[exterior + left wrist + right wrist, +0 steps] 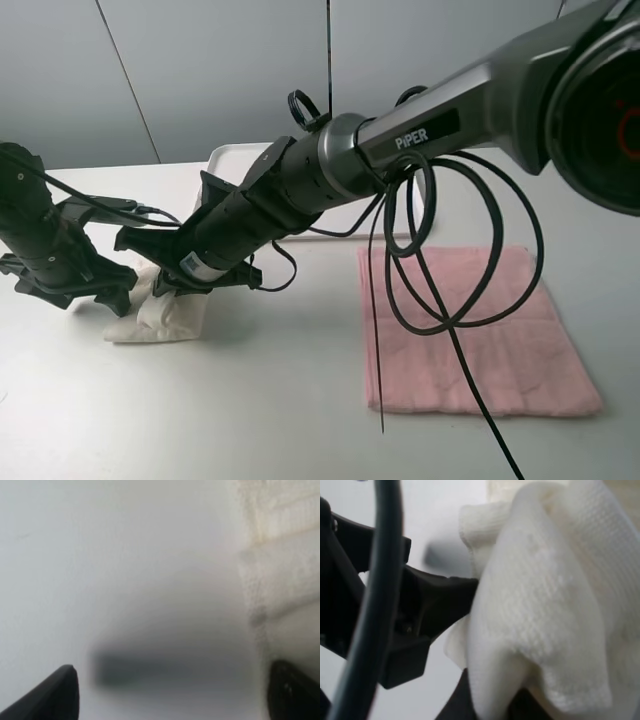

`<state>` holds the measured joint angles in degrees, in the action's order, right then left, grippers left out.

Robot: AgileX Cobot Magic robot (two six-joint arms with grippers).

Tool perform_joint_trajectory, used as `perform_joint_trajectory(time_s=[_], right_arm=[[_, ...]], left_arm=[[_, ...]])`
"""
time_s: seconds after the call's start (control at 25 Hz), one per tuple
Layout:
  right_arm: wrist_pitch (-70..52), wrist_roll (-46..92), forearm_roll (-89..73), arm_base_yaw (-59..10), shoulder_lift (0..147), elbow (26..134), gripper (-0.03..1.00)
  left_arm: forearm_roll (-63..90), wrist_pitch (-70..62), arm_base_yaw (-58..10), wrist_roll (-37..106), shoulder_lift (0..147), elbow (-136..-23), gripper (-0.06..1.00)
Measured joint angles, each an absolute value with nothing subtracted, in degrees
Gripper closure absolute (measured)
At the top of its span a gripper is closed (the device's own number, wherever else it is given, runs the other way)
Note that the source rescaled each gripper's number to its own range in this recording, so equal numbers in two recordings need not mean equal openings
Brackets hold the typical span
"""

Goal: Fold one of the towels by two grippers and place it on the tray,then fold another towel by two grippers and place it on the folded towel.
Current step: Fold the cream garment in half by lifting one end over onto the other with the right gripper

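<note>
1 cream towel (165,315), 1 pink towel (470,330), apparently 1 tray (232,160), mostly hidden, 1 left gripper (175,692), 1 right gripper (170,283)

The right arm (300,190) reaches across to the bunched cream towel (165,315); the pink towel (480,340) lies flat.

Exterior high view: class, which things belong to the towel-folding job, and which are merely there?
Job: cream towel, pink towel, tray, left gripper (open), right gripper (shut on the cream towel).
Merely there: table, black cables, grey wall.
</note>
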<state>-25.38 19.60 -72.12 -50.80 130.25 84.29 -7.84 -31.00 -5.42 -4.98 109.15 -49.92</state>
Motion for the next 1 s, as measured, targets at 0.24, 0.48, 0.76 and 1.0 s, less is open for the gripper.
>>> perform_joint_trajectory(time_s=[0.24, 0.48, 0.76, 1.0], right_arm=[[-25.6, 27.8, -80.9, -50.8, 130.6, 84.3, 0.92], [-25.6, 28.8, -81.6, -50.8, 130.6, 84.3, 0.92], [-25.6, 29.3, -81.6, -50.8, 130.6, 84.3, 0.92], [-25.6, 29.5, -81.5, -50.8, 130.6, 84.3, 0.92]], left_arm=[[-7.3, -31.1, -5.3, -4.9, 109.1, -49.9, -0.04], [-6.3, -31.6, -5.3, -4.9, 109.2, -49.9, -0.04], [-5.8, -33.3, -5.3, -4.6, 107.7, -49.9, -0.04], [-5.5, -34.0, -5.3, -4.4, 106.2, -49.9, -0.04]])
